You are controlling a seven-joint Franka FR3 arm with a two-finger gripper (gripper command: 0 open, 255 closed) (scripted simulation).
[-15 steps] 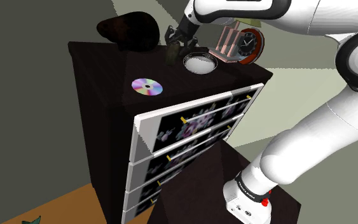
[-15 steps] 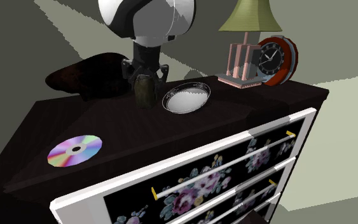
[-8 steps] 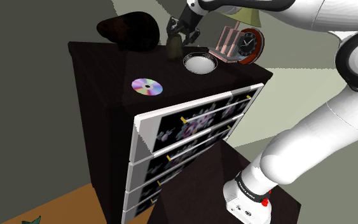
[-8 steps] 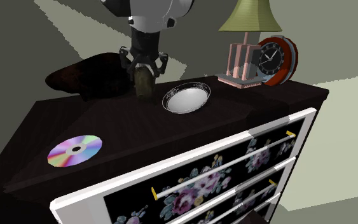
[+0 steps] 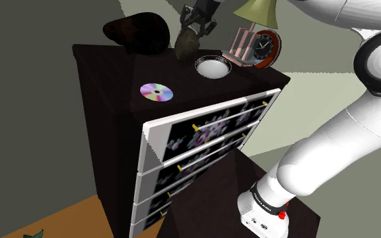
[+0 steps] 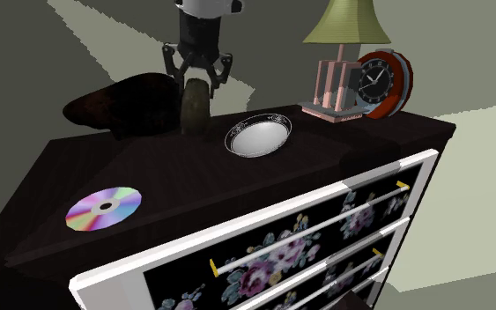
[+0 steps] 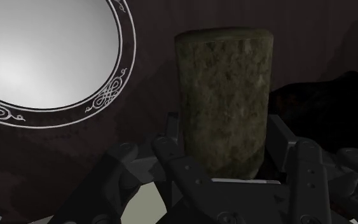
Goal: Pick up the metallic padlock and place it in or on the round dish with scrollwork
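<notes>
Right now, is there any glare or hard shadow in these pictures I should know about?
Wrist view: the dish has a soft bright patch inside, no harsh glare; the padlock looks dull and mottled. Second exterior view: the disc shows a rainbow sheen; the dresser top is dim.

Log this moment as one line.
gripper: shut on padlock | padlock: upright, beside round scrollwork dish | dish: empty, on dresser
</notes>
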